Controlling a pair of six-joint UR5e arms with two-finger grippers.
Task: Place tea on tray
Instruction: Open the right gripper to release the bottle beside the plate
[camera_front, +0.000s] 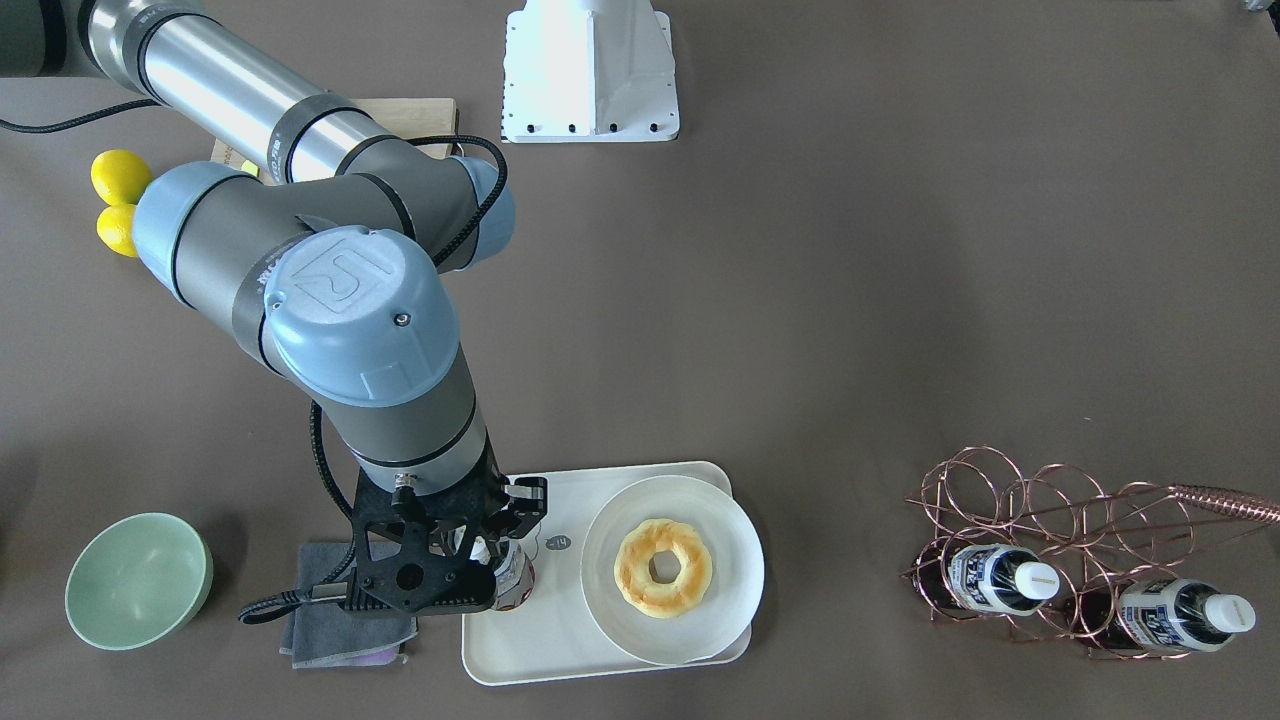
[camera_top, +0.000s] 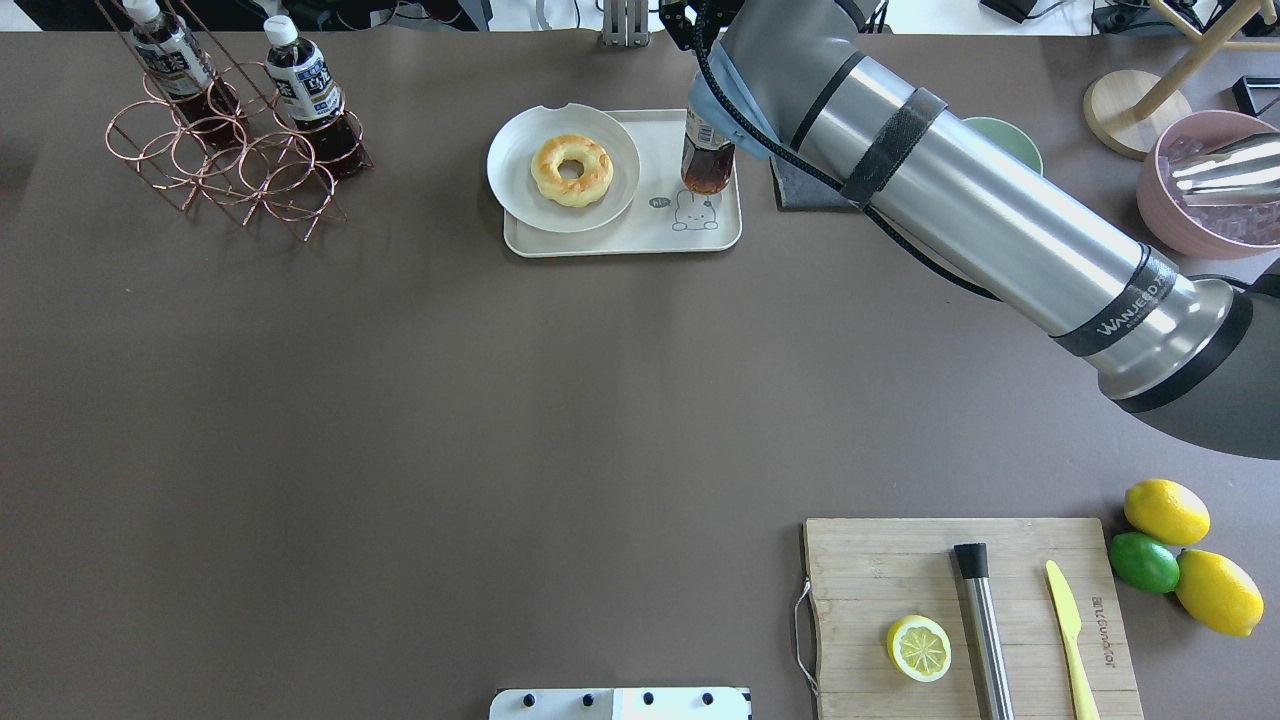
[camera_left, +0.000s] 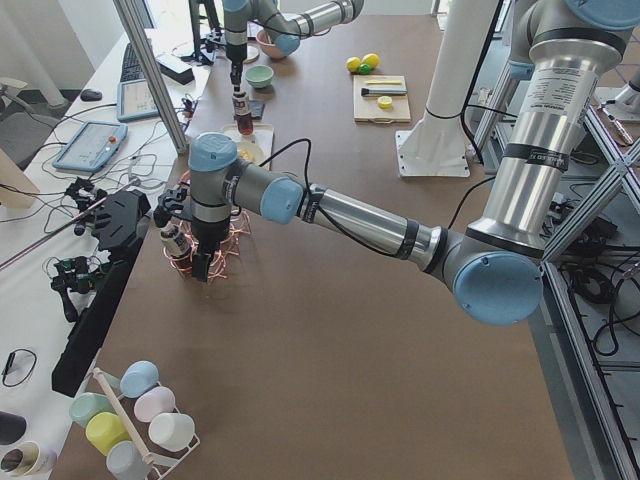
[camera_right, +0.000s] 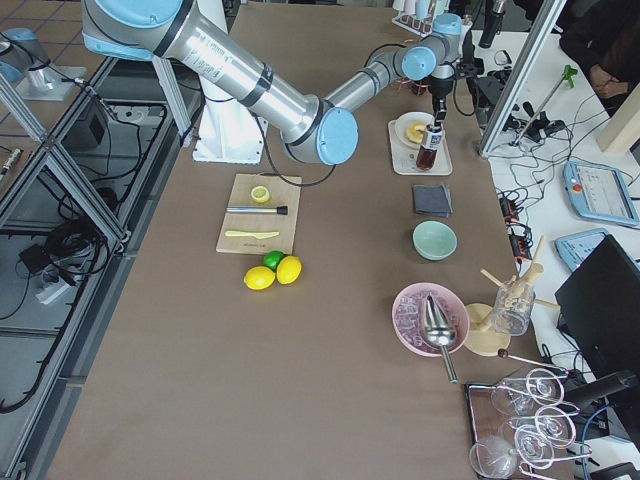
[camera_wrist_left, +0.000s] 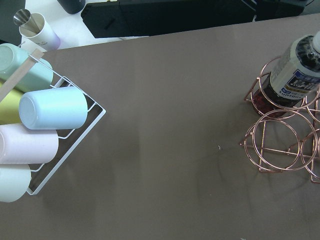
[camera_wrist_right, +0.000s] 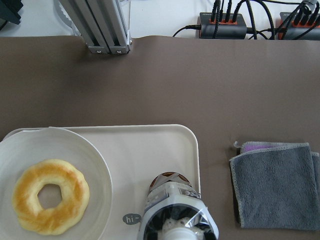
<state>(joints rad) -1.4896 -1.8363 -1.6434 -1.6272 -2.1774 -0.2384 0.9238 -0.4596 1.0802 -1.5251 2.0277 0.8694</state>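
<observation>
The tea bottle stands upright on the near-right corner of the cream tray, beside the bear drawing. It also shows in the overhead view on the tray, and in the right wrist view just below the camera, over the tray. My right gripper comes straight down on the bottle's top and looks shut on its cap end. My left gripper hangs by the copper rack at the table's far end; I cannot tell whether it is open or shut.
A round plate with a doughnut fills the tray's other half. A grey cloth and a green bowl lie beside the tray. The copper rack holds two more bottles. A cutting board lies near the robot.
</observation>
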